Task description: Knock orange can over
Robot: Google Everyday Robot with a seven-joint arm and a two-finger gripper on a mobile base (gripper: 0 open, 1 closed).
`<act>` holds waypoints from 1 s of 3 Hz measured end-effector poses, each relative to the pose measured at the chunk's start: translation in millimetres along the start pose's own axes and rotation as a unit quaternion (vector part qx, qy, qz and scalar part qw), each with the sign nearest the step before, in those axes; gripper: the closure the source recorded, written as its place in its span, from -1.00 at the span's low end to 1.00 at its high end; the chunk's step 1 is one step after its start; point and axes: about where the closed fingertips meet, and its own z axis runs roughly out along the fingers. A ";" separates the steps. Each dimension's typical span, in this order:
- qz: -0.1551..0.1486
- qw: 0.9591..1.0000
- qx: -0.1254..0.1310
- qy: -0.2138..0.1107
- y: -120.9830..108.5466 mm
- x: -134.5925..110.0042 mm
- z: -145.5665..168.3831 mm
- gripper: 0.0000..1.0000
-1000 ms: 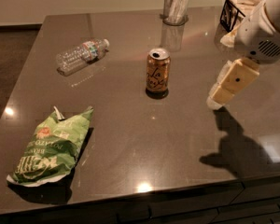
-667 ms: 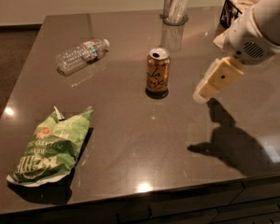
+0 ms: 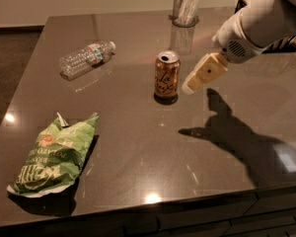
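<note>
The orange can (image 3: 166, 76) stands upright near the middle of the dark table (image 3: 138, 147), orange-gold with dark cursive lettering and a silver top. My gripper (image 3: 191, 86) comes in from the upper right on a white arm; its cream-coloured tip hangs just right of the can at about mid-height, with a narrow gap between them. Its shadow falls on the table to the right of the can.
A clear plastic water bottle (image 3: 85, 59) lies on its side at the back left. A green chip bag (image 3: 53, 154) lies at the front left. A clear cup (image 3: 185, 6) stands at the back edge behind the can. The table's front edge runs along the bottom.
My gripper has moved left and slightly down toward the can, closing most of the gap. The can has not moved and still stands upright.
</note>
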 end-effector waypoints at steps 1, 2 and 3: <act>0.005 1.000 -0.007 -0.006 -2.0 -15.9 25.9 -1.00; 0.002 1.000 -0.021 -0.006 4.5 -28.3 50.8 -1.00; -0.003 1.000 -0.030 -0.008 8.9 -38.0 67.7 -1.00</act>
